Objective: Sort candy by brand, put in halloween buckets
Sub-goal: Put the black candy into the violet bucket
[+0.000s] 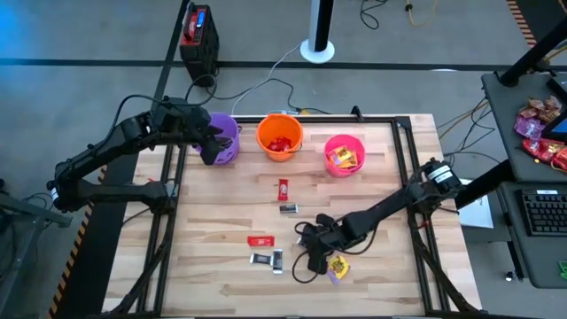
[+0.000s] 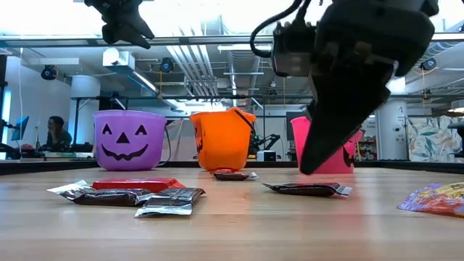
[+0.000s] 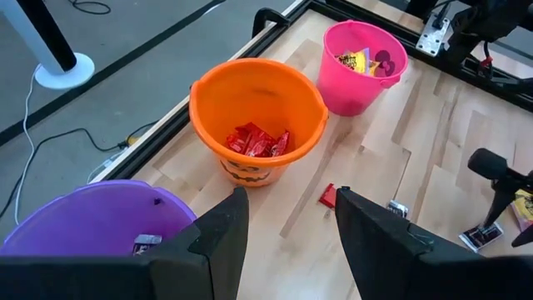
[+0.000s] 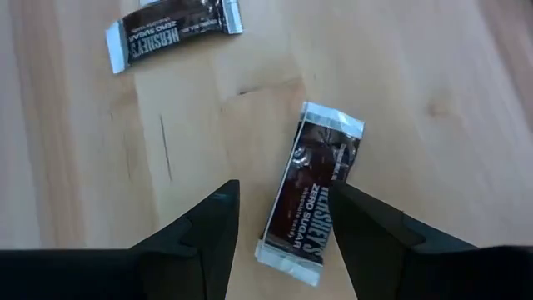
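Three buckets stand along the far edge: purple, orange holding red bars, and pink holding yellow packets. Loose candy lies on the wood: two red bars, dark bars, and a yellow packet. My right gripper hangs open just above one dark bar, a finger on either side of its near end, touching nothing. My left gripper is open above the purple bucket.
A second dark bar lies flat just beyond the right gripper. A dark metal frame runs round the table. Bare wood lies at the near left. A side table with red and pink sweets stands off to the right.
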Tool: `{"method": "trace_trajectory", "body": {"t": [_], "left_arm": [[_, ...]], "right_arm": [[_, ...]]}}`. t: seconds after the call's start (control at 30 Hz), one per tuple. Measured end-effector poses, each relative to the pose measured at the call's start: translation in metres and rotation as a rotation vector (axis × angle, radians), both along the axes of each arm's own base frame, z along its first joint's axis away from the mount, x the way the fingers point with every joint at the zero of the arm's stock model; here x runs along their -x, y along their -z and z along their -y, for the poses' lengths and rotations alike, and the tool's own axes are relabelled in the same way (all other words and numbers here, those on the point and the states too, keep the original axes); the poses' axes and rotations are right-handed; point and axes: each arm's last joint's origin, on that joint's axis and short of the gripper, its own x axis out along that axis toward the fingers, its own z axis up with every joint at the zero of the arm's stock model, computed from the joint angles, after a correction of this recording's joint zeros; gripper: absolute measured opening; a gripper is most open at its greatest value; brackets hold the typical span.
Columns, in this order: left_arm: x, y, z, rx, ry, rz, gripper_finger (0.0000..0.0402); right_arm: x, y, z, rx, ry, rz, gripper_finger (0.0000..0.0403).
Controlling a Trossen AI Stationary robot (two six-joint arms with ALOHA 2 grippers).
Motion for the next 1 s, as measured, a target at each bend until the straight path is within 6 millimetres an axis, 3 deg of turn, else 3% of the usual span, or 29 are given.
{"method": "trace_trajectory", "body": {"t": [0.5,0.63,0.87,1.0], "left_arm": [[0.000,0.001,0.000,0.007,-0.002,-0.007,0.0165],[0.000,0.001,0.000,0.008,-0.002,-0.009,0.0165],[0.000,0.002,0.000,0.003,0.003,-0.017,0.0165],[0.000,0.002,0.000,-0.002,0.007,-0.020,0.0165]], "right_arm": [[0.014,0.046,0.006,0.043,0.046,-0.117,0.0167],[0.011,0.050,0.005,0.053,0.043,-0.133,0.0129],[0.004,0.041,0.002,0.029,0.026,-0.100,0.0044],[0.000,0.034,0.001,0.022,0.020,-0.086,0.0016]]}}
